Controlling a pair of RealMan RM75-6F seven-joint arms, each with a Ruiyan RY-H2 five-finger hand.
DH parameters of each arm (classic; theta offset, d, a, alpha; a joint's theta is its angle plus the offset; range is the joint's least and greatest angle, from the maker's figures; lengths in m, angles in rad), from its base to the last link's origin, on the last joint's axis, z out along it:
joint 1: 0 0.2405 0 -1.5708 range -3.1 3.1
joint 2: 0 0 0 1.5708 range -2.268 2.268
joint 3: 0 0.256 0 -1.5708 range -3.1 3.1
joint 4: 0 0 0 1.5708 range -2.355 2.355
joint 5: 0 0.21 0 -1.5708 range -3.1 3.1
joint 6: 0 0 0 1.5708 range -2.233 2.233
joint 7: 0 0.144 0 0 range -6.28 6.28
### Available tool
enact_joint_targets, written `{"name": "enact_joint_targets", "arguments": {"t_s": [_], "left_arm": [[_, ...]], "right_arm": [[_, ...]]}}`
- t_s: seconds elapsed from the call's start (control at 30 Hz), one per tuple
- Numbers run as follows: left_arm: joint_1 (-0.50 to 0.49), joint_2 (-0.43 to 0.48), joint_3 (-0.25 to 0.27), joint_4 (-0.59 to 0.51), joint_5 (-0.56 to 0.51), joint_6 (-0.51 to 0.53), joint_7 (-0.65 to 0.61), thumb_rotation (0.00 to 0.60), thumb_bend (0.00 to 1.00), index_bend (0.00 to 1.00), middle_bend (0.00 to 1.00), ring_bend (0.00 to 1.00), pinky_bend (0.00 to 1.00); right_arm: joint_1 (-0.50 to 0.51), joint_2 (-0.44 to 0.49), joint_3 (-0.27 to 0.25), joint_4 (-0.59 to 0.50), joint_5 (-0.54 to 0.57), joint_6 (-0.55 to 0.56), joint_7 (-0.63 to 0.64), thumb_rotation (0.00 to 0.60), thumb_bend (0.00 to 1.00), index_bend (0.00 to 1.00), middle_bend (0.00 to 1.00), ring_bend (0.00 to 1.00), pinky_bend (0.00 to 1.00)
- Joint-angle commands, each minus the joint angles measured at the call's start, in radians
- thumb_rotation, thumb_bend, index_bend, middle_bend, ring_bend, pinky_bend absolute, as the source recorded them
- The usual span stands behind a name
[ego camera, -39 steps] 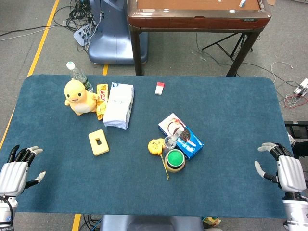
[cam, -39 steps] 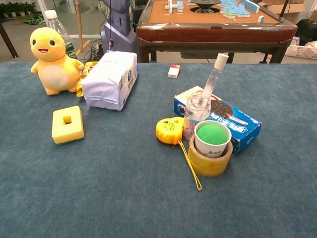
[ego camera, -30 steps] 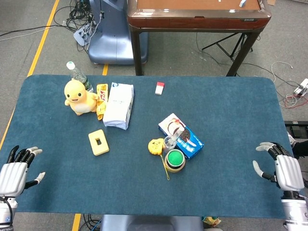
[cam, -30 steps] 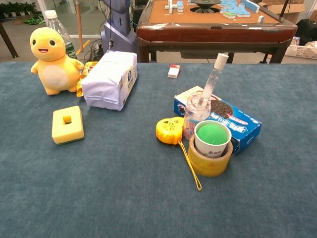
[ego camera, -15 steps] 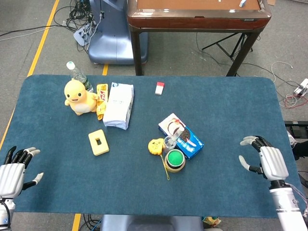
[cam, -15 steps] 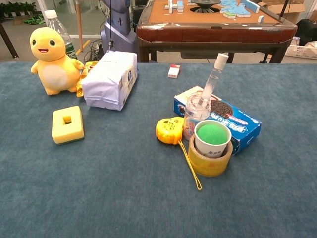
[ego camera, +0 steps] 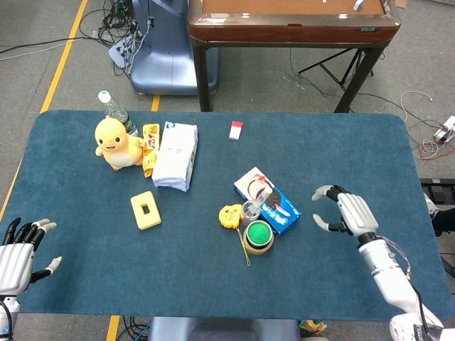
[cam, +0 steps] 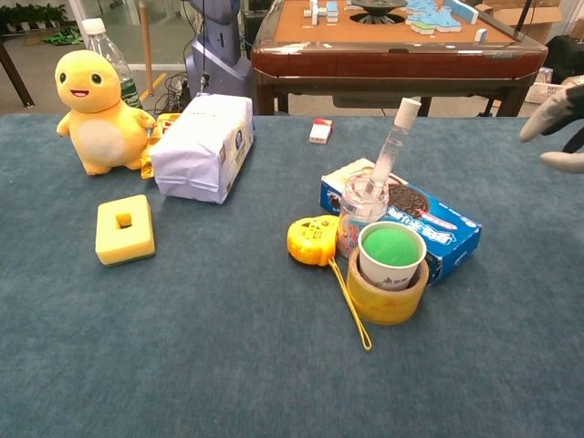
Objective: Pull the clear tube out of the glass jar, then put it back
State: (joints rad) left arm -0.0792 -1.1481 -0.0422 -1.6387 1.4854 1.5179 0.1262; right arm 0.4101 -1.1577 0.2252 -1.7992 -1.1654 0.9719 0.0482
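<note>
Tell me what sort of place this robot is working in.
Probably a robotics lab or test room, not a home: loose cables trail over the floor, yellow floor tape marks a zone, and a mahjong table stands behind the blue work table.

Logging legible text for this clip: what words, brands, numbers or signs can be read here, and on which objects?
None can be read for certain.
Blue cookie box: cookie picture and white logo, lettering blurred.
White package: small dark mark, too small to read.
Cup with green top: tiny print on its side, unreadable.
Small red and white box: no legible text.
Water bottle: label unreadable.
</note>
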Motion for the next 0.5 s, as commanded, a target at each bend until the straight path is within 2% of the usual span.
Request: {"name": "enact_joint_targets", "arguments": {"t_s": [0.03,0.1,0.2,0.37,0.5], "left_arm": [[0.001,0.001,0.0,-0.001,0.001,0.001,0.001,0.6,0.24,0.25,0.2,0.16,0.02],[0.003,0.002,0.001,-0.001,0.001,0.002,0.001,0.6,0.24,0.25,0.2,0.16,0.02],[0.004,0.005,0.0,-0.001,-0.001,0.002,0.001,0.6,0.24,0.25,0.2,0.16,0.02],[0.007,0.007,0.0,0.001,-0.002,0.003,-0.002,0.6,0.24,0.25,0.2,0.16,0.02],[0.008,0.007,-0.001,0.004,-0.003,0.002,-0.005,0.6,0.24,0.25,0.2,0.16,0.02]], "right_arm": [[0.055,-0.043,0.023,0.033,0.05,-0.055,-0.003,0.6,0.35,0.39,0.28,0.19,0.26],[0.084,-0.067,0.029,0.049,0.067,-0.076,-0.011,0.6,0.29,0.39,0.28,0.19,0.26],[0.123,-0.096,0.036,0.068,0.094,-0.107,-0.024,0.6,0.27,0.39,0.28,0.19,0.26],[0.185,-0.135,0.051,0.091,0.148,-0.141,-0.052,0.6,0.27,0.41,0.29,0.19,0.26],[0.225,-0.16,0.053,0.106,0.184,-0.154,-0.086,0.6,0.34,0.44,0.3,0.19,0.26]]}}
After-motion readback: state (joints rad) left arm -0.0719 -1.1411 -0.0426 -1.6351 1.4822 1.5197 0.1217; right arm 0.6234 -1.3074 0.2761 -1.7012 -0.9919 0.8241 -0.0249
